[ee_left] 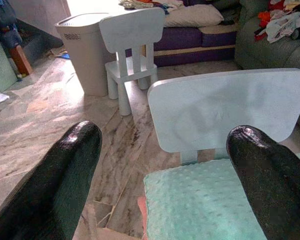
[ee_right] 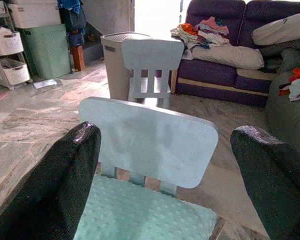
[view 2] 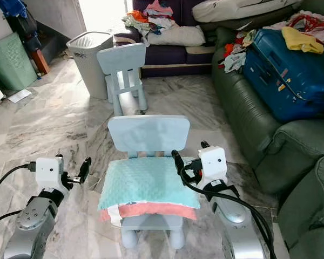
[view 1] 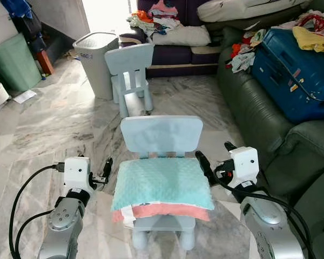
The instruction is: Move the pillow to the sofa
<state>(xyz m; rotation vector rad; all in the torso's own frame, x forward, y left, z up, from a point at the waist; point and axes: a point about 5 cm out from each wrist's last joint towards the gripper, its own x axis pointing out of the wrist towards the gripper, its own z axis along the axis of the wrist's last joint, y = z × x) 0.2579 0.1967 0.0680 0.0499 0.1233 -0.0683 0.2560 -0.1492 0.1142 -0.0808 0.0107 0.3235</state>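
A mint-green pillow [view 1: 163, 183] lies on the seat of a small pale-blue chair [view 1: 162, 134] in front of the robot. The left gripper [view 1: 107, 166] and right gripper [view 1: 203, 162] flank it, both spread wide, grasping nothing. The green sofa [view 1: 259, 116] stands to the right.

Two chairs [view 1: 161, 141] [view 1: 130, 67] (one pillow [view 1: 161, 183])
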